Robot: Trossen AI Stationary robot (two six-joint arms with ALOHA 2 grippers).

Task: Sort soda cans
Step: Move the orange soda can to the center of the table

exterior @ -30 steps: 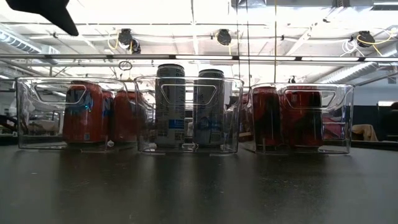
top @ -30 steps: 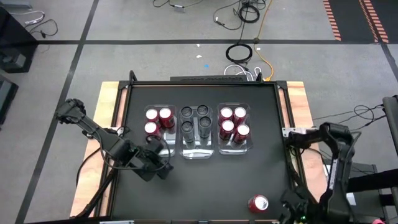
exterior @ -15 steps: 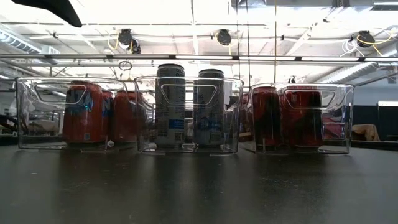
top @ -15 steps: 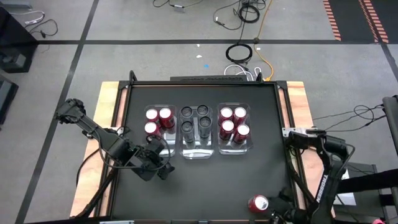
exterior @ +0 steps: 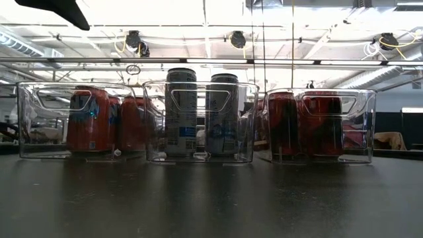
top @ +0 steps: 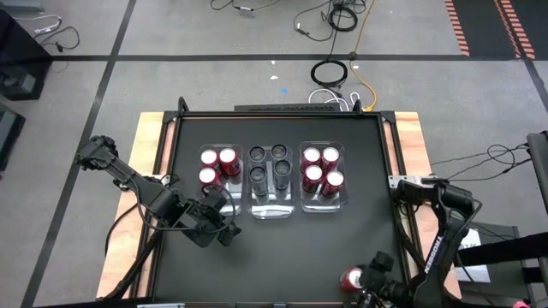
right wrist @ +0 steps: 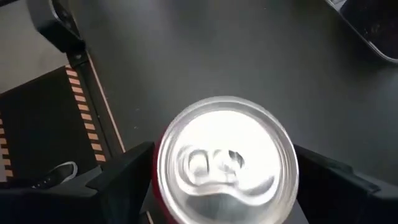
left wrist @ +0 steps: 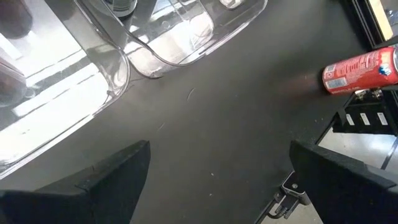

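We find the right gripper [right wrist: 224,186] at the table's near right edge, its fingers spread on either side of an upright red soda can [top: 352,279] with a silvery pull-tab top; contact is not evident. The left gripper [top: 224,233] hovers with its fingers apart just before the left clear bin [top: 217,168]. Three bins hold red, dark and red cans.

Bright overhead room lighting. Glare whitens the red can's silvery top [right wrist: 227,155] between the right gripper's [right wrist: 224,180] fingers. Clear bins [left wrist: 155,43] near the left gripper reflect white highlights.
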